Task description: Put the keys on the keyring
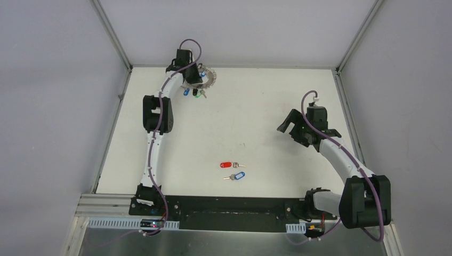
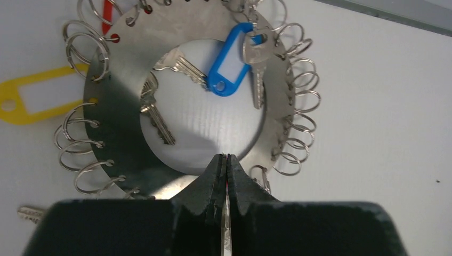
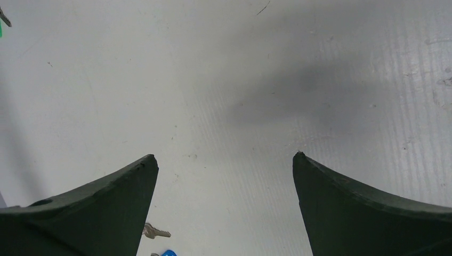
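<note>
White table [image 1: 240, 117] w/ yellow tag [image 2: 32, 101] & green-tagged key [image 1: 195, 93] near far-left corner.

The keyring [image 1: 208, 79] lay at the upper left of the worktop [image 1: 266, 106], its near rim at the tips of the left fingers [image 2: 216, 181]. Low at centre, well apart from it, the upper key [image 1: 232, 165] lay just above the lower key [image 1: 235, 176]. The right fingers [image 3: 106, 202] hung at middle right, apart from both.
</note>
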### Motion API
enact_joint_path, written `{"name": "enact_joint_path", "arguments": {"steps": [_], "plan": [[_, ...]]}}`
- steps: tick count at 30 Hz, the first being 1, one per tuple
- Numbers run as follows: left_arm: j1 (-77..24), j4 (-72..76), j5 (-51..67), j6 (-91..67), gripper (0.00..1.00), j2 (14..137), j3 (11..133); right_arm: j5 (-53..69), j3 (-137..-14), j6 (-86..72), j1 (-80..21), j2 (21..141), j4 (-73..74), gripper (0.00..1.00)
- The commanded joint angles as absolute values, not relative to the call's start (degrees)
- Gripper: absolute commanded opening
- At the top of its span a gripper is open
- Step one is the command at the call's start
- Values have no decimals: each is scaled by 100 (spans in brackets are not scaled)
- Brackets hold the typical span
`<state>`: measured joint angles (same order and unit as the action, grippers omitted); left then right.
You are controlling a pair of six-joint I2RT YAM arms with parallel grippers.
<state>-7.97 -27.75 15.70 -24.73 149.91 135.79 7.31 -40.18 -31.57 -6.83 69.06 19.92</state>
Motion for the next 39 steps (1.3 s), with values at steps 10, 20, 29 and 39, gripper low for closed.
{"name": "enact_joint_path", "arguments": {"steps": [10,20,29,39], "plan": [[-866,-2487,1367,-2516,0,15197,13581,1177,-4113,-3129,-641,6737,2248,100],[-879,-2901,2349,-2632,0,13956,11503,1866,-4583,-2960,-636,6706,2852,100],[-1168,-2703,1668,-2933,0,12202,8600,2206,-5024,-2763,-642,6630,3522,99],[-1541,-2017,1294,-3601,0,9827,5384,2487,-5040,-2909,-650,6373,3581,99]]}}
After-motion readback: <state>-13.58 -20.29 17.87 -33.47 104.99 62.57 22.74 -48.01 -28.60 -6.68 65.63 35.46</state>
